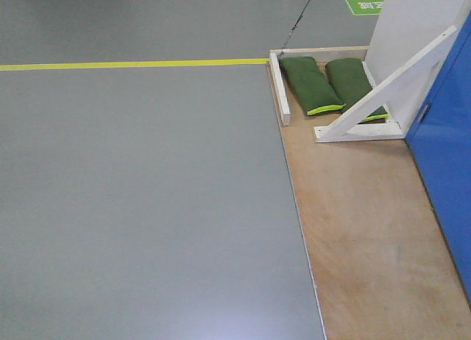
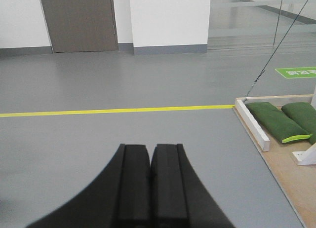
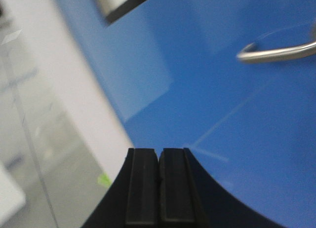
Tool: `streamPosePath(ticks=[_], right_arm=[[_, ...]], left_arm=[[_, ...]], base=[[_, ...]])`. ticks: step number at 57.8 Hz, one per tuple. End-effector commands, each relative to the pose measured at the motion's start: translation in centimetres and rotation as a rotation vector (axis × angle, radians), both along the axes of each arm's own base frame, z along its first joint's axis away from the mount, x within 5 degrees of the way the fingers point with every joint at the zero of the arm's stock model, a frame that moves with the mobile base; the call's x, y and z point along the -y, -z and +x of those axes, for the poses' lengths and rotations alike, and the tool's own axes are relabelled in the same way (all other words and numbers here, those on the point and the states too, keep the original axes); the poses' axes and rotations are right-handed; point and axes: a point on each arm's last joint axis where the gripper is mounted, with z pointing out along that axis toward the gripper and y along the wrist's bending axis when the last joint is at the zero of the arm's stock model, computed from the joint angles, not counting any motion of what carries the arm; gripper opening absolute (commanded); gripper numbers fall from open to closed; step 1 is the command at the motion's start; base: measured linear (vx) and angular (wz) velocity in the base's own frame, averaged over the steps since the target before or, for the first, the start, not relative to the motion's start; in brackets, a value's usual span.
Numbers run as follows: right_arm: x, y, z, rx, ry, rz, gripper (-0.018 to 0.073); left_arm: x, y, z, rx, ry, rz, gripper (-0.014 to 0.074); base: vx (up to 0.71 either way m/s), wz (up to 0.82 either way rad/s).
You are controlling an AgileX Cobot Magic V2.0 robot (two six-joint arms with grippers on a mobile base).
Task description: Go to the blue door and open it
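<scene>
Black pads of the right gripper (image 3: 159,161) are pressed together, empty, close before the blue door (image 3: 207,99), whose silver handle (image 3: 276,51), up to the right, is not yet grasped: the approach is judged nearly done, the opening left. The left gripper (image 2: 150,154) is likewise closed over grey floor (image 2: 74,134), where free room is offered. Farther off, the door's foot is hemmed by a plywood base (image 1: 360,229), sandbags (image 1: 309,82) and a white brace (image 1: 390,90).
</scene>
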Motion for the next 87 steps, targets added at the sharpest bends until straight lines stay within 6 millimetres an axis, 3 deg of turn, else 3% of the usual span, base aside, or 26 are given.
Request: streamPosePath(ticks=[1, 16, 42, 51, 66, 87], right_arm=[[1.9, -3.5, -0.8, 0.209, 0.135, 0.013, 0.0008], [5.4, -7.7, -2.0, 0.402, 0.304, 0.066, 0.0008], [11.0, -12.4, 1.2, 0.483, 0.337, 0.024, 0.0008], [13.2, -13.1, 2.2, 0.486, 0.352, 0.018, 0.0008], [19.0, -13.6, -0.3, 0.477, 0.511, -0.008, 0.0008], [23.8, -13.9, 0.4, 0.466, 0.530, -0.001, 0.0008]], left_arm=[[0.1, -1.7, -0.1, 0.121, 0.004, 0.000, 0.0073], [0.1, -1.7, -0.1, 0.121, 0.004, 0.000, 0.0073], [0.1, -1.7, -0.1, 0.121, 0.004, 0.000, 0.0073], [0.1, -1.7, -0.1, 0.121, 0.004, 0.000, 0.0073], [0.1, -1.7, -0.1, 0.121, 0.004, 0.000, 0.0073], [0.1, -1.7, -0.1, 0.121, 0.004, 0.000, 0.0073]], base=[[0.00, -0.01], [0.00, 0.00], [0.00, 0.00], [0.00, 0.00], [0.00, 0.00], [0.00, 0.00]])
